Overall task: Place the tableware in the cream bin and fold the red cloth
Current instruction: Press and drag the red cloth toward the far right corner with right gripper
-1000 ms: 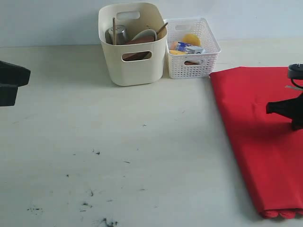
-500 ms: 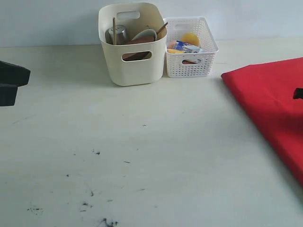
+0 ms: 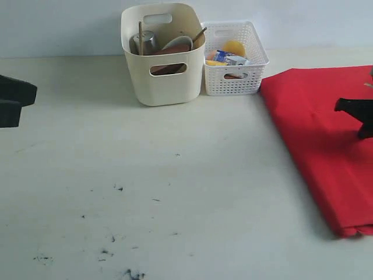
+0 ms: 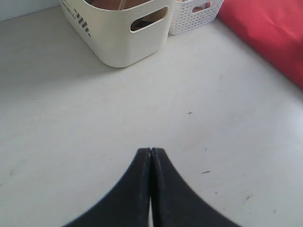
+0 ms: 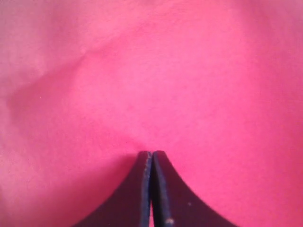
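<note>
The cream bin [image 3: 163, 81] stands at the back and holds the tableware: a steel cup [image 3: 145, 42], a pale bowl [image 3: 178, 42], chopsticks [image 3: 140, 36] and a brown plate [image 3: 168, 69] seen through the handle hole. The red cloth [image 3: 317, 137] lies flat on the right of the table. My right gripper [image 3: 339, 106] is shut over the cloth near the right edge; in the right wrist view its tips [image 5: 151, 153] are together against the red cloth [image 5: 151, 71], with no fabric showing between them. My left gripper [image 4: 150, 150] is shut and empty above bare table at the far left [image 3: 17, 99].
A white lattice basket [image 3: 235, 73] with food items sits right next to the cream bin, its corner close to the cloth's far left corner. The pale table [image 3: 175, 186] carries small dark marks. The left wrist view shows the bin [image 4: 118, 38], basket [image 4: 194, 19] and cloth [image 4: 270, 33].
The red cloth swung to the right with my right gripper, then came back left toward the basket; its near end now lies farther from the table's front. The left gripper has not moved.
</note>
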`<state>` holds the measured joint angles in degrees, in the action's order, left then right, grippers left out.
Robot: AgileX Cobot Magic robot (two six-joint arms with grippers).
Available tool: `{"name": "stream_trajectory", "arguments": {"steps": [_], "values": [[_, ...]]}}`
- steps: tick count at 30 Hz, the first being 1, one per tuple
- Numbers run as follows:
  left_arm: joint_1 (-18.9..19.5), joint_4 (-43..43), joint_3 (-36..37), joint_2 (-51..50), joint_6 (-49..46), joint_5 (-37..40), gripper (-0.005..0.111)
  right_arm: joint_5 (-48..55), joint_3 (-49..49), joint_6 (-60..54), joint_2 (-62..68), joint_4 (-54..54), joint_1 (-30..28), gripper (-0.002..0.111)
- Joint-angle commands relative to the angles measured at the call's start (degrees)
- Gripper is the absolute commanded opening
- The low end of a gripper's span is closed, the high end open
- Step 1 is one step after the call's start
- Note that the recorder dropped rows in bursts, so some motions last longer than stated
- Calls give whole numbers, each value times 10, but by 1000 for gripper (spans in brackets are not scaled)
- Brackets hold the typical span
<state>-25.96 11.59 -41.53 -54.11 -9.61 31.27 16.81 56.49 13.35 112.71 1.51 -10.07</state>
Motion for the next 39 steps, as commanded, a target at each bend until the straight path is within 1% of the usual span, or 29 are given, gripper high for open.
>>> {"name": "stream_trajectory", "arguments": {"steps": [1,3,6,9,12,17,19,21,24,26,28,32,35,39], "values": [[2,-3,3,2,10,-5,0,79,30,-18,24,23,6,0],[2,-3,3,2,10,-5,0,93,39,-18,23,9,6,0],[2,-3,3,2,10,-5,0,82,39,-18,19,8,6,0],[2,-3,3,2,10,-5,0,88,58,-76,20,17,7,0],[2,-3,3,2,10,-6,0,88,89,-126,22,70,7,0],[2,-3,3,2,10,-2,0,131,128,-127,8,75,6,0],[2,-2,3,2,12,-1,0,143,113,-127,-9,73,6,0],[2,-2,3,2,16,-1,0,131,78,-99,-23,55,6,0],[2,-2,3,2,22,-1,0,77,-2,-49,-40,35,6,0],[2,-2,3,2,22,-1,0,34,-43,-54,-46,35,6,0],[2,-2,3,2,22,-1,0,15,-54,-66,-45,35,6,0],[2,-2,3,2,26,-1,0,0,-34,-88,-16,37,6,0],[2,-2,3,2,28,-1,0,8,2,-88,25,37,7,0],[2,-2,3,2,59,-3,0,23,55,-88,73,41,7,0]]}}
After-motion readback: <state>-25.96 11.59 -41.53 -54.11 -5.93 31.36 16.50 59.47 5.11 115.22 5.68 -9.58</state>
